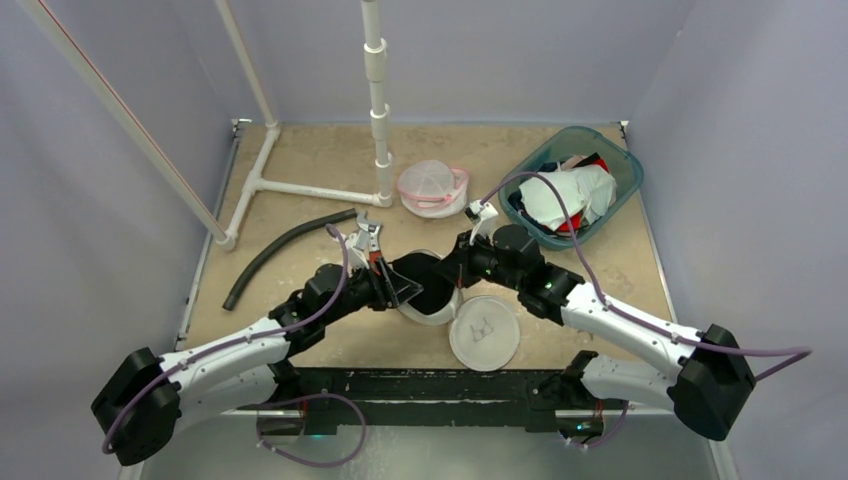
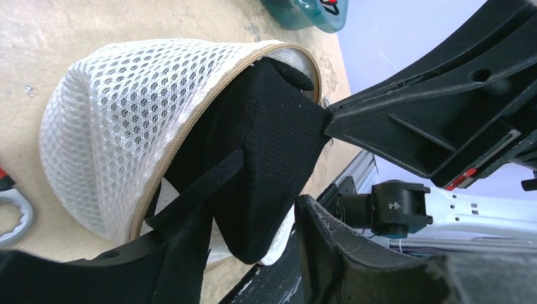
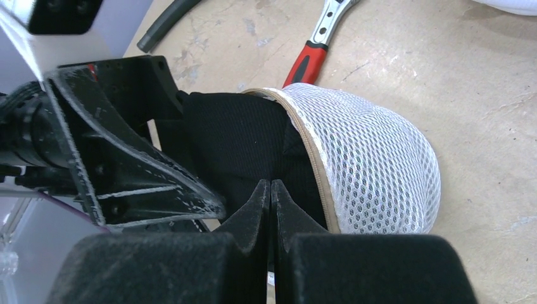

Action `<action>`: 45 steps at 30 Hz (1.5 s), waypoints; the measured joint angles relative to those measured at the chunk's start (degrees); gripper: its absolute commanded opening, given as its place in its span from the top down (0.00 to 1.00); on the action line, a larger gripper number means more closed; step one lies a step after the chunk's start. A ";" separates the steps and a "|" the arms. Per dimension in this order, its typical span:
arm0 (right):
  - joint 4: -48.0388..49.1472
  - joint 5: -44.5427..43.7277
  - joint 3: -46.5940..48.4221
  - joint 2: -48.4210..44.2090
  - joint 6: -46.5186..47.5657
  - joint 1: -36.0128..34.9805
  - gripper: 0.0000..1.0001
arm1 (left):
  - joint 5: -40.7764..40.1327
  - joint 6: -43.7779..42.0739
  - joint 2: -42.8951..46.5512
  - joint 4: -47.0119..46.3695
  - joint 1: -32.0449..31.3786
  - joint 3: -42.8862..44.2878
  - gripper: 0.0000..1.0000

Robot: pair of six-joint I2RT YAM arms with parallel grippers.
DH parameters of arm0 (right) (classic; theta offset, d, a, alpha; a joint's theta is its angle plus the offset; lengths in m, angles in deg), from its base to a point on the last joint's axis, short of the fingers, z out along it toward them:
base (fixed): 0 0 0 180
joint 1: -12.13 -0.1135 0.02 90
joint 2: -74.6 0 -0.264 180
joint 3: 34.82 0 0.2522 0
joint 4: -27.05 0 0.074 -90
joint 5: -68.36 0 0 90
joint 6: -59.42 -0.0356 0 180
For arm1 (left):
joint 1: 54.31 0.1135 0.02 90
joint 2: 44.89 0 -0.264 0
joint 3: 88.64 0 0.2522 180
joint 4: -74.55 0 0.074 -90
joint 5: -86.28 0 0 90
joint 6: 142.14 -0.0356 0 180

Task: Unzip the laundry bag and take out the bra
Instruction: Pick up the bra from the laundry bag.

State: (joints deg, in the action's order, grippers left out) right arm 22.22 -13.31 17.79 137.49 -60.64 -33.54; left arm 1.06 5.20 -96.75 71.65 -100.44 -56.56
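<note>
— At the middle of the table point(image 3: 481, 101), is there any writing to read?

— Very little. A black joint housing point(image 2: 392, 206) in the left wrist view carries a small pale arrow-like mark, too small to make out. Neither the bra nor the bag shows a label.

— How do the arms stand?

— Both reach in from the outer corners and bend inward, so that their wrists meet nose to nose over the laundry bag point(image 2: 107, 126). From above they form a wide V.

— And the fingers?

— The right gripper point(image 3: 271, 190) has its fingers pressed together on the edge of the bra point(image 2: 266, 126), and the black fabric is drawn to a point at their tip. The left gripper point(image 1: 397, 285) has its fingers apart, with a cup and a strap of the bra hanging in the gap. I cannot tell whether either finger presses on the fabric.

— Where is the bra, exactly?

— Half out. The white mesh dome stands upright with its tan zipper edge point(image 3: 311, 155) open at the top, and the bra bulges out of that mouth toward the grippers, the rest of it inside.

— What else is nearby?

— A red-handled wrench point(image 3: 307, 63) lies just behind the bag and a black hose point(image 3: 164, 22) further left. A flat mesh disc point(image 1: 485, 335) lies near the bag, and a teal bin point(image 1: 622, 160) of clothes stands at the far right.
</note>
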 measured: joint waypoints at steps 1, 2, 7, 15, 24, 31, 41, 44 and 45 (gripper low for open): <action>0.17 0.31 0.00 0.02 -0.13 0.00 1.00 | 0.59 0.15 -0.85 -1.46 0.00 -0.22 0.59; 0.37 0.44 0.00 0.00 -0.26 0.00 1.00 | 1.16 0.33 -1.84 -2.80 -0.02 -0.35 0.66; 0.42 1.90 0.00 0.02 -0.96 0.04 0.55 | 2.93 0.57 -6.23 -7.23 0.00 -0.39 1.00; -7.37 -0.42 0.83 -6.43 0.26 0.04 0.32 | 2.16 -0.96 -4.02 -5.92 0.00 -0.42 1.00; -9.88 -9.11 -5.73 -15.72 -3.30 0.42 0.47 | -0.48 -3.06 -0.17 -1.66 -0.02 -0.39 1.00; -6.58 -7.34 -15.63 -12.11 -6.25 0.42 0.46 | -0.57 -3.58 0.44 -0.50 -0.02 -0.09 1.00; 2.64 -7.37 -16.00 -5.92 -6.95 0.42 0.59 | -0.50 -4.00 1.38 1.05 -0.02 0.22 1.00; 3.87 -7.54 -15.96 -2.99 -6.78 0.42 0.81 | -0.48 -3.98 1.49 1.27 -0.02 0.22 1.00; 4.24 -7.69 -15.96 -2.34 -6.95 0.42 0.89 | -0.48 -4.00 1.64 1.42 -0.02 0.22 1.00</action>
State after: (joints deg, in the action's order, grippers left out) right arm 26.46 -21.00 1.84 135.16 -67.59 -33.13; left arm 0.58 1.20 -95.11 73.07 -100.46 -56.34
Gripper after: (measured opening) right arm 0.301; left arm 0.025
